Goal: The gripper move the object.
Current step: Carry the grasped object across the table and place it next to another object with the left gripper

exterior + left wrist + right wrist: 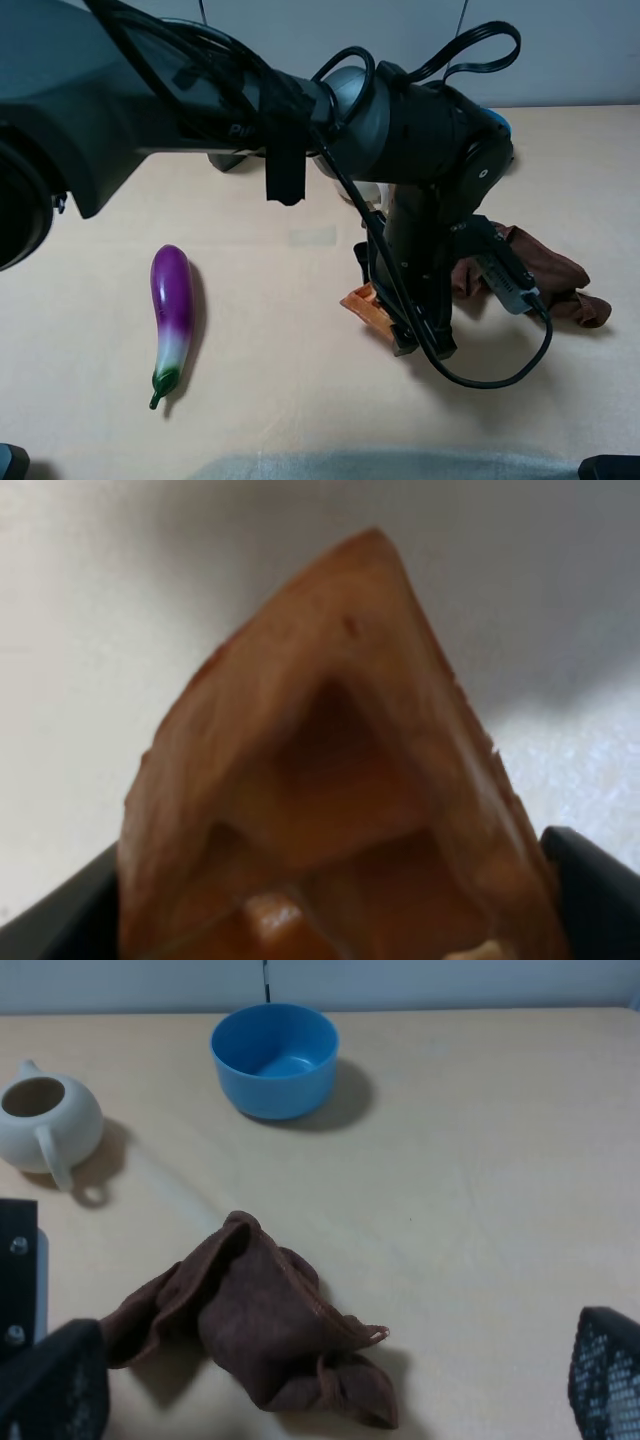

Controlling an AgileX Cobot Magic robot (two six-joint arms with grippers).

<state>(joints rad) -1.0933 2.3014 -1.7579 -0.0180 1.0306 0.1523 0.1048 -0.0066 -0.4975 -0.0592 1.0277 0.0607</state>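
The orange-brown waffle wedge (360, 300) is held just above the middle of the table, mostly hidden in my left gripper (402, 332), which reaches across from the left and points down. In the left wrist view the waffle (340, 780) fills the frame, tip pointing away, with a black finger (600, 890) on each side of it. The jaws look shut on it. My right gripper (330, 1400) is open and empty, its fingers (50, 1385) wide apart over the brown cloth.
A purple eggplant (172, 310) lies at the left. A crumpled brown cloth (545, 280) lies just right of the left gripper and shows in the right wrist view (260, 1310). A blue bowl (275, 1058) and a white teapot (45, 1115) stand at the back.
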